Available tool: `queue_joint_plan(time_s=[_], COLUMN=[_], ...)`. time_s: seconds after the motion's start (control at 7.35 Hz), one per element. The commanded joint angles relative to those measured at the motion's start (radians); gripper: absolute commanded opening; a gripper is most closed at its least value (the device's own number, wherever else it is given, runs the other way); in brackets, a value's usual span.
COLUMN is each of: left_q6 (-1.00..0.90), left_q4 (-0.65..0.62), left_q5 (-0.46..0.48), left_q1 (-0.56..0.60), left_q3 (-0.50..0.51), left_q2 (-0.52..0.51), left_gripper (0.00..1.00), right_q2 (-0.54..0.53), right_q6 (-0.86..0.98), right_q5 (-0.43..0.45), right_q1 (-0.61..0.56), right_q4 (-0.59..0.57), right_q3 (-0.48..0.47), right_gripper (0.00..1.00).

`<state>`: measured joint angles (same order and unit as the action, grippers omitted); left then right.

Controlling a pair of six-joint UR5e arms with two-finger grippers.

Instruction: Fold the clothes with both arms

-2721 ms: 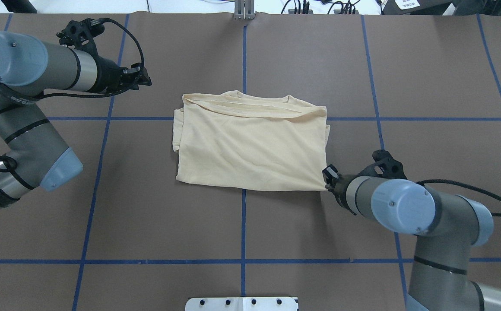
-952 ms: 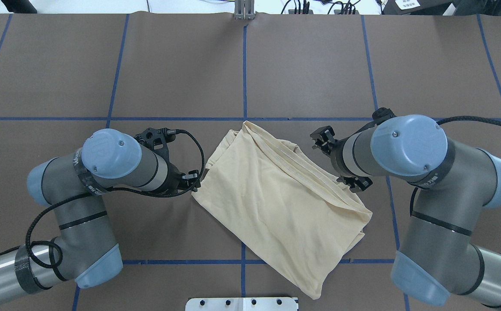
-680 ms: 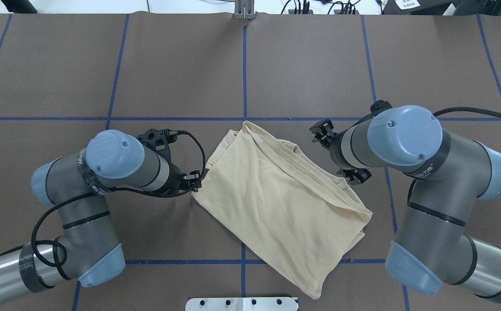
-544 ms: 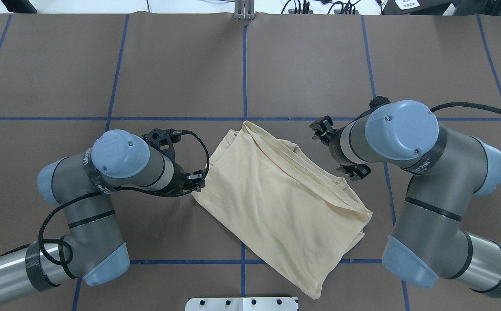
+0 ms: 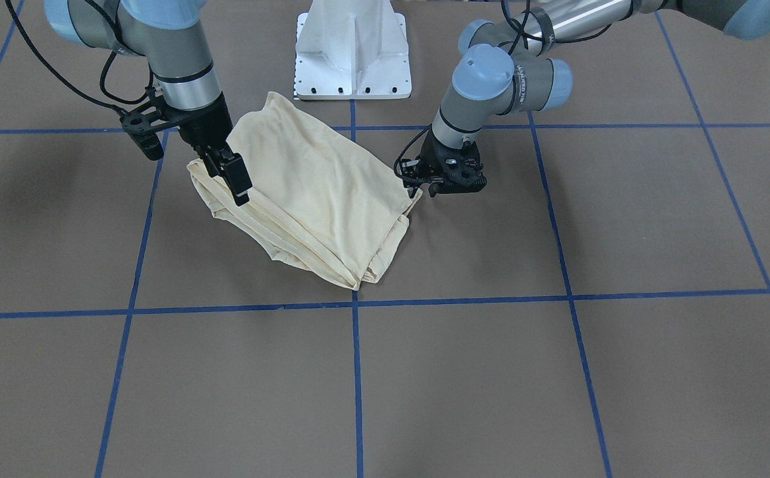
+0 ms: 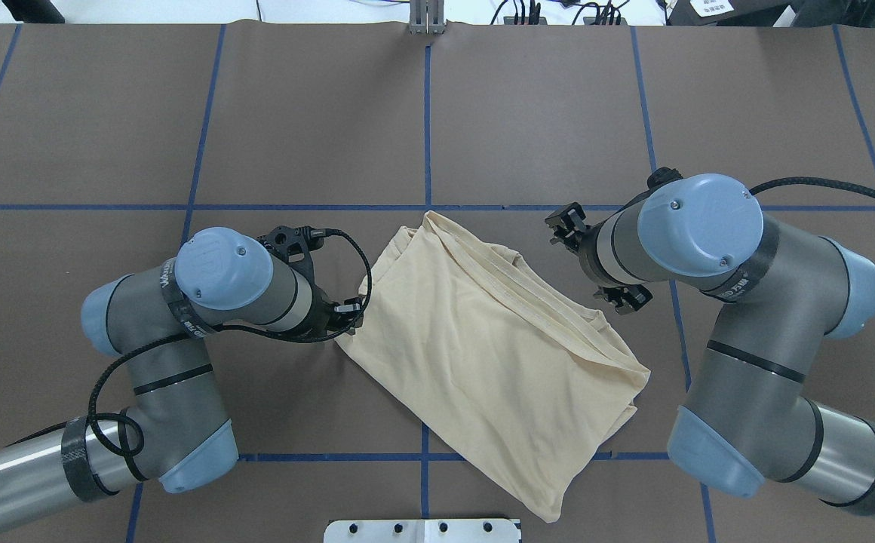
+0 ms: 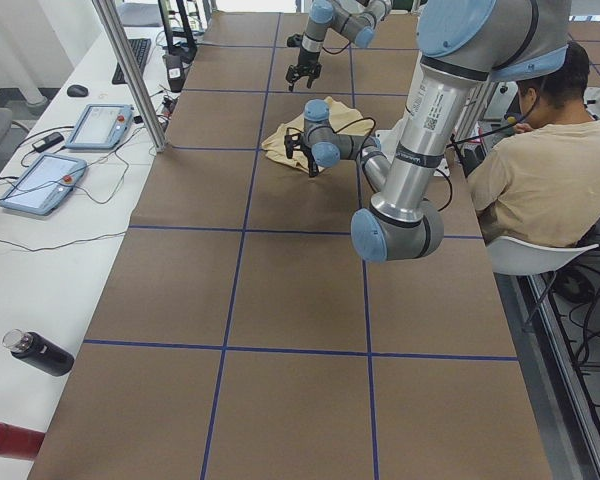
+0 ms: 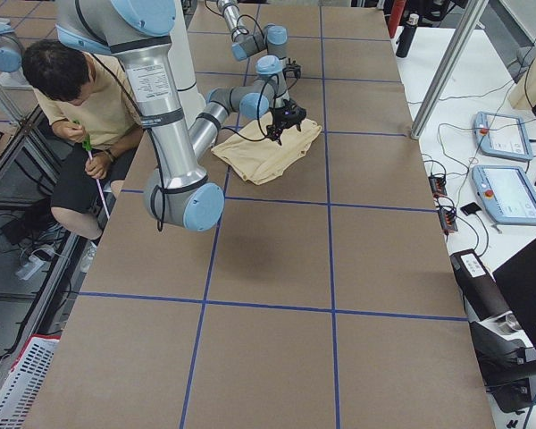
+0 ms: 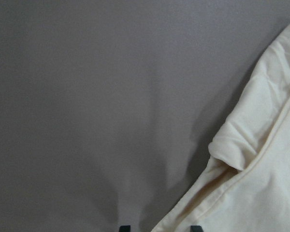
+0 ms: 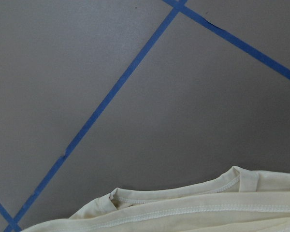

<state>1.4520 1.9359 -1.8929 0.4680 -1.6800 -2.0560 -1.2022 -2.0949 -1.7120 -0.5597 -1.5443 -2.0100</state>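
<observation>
Shirt (image 6: 483, 354) lies folded in a slanted bundle on the brown surface (image 6: 294, 113), across the centre tape line (image 6: 427, 113), with one corner close to the white base (image 6: 422, 530). Left tool (image 6: 352, 317) sits low at the bundle's left corner. Its fingers are parted, and the cloth edge runs between them without being pinched. Right tool (image 6: 594, 262) hangs at the stitched edge on the opposite side, fingers spread wide, holding nothing. A person (image 7: 540, 170) sits beside the surface.
</observation>
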Motion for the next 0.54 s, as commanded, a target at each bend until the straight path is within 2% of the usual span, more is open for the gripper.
queue_joint_plan(time_s=[0.0,0.14,0.41], left_q6=[0.001,0.001,0.001], left_q4=[0.002,0.000,0.000], left_q5=[0.000,0.002,0.000], left_q1=[-0.006,-0.014,-0.019], left_q3=[0.003,0.003,0.005], left_q2=[-0.003,-0.001,-0.001], left_gripper=[0.39,0.27,0.13], right_q2=[-0.005,-0.005,-0.005], right_q6=[0.009,0.009,0.012], right_q5=[0.002,0.003,0.003], right_q1=[-0.002,-0.002,-0.003], right_q4=[0.000,0.000,-0.003], right_q3=[0.001,0.002,0.002], right_gripper=[1.00,1.00,1.00])
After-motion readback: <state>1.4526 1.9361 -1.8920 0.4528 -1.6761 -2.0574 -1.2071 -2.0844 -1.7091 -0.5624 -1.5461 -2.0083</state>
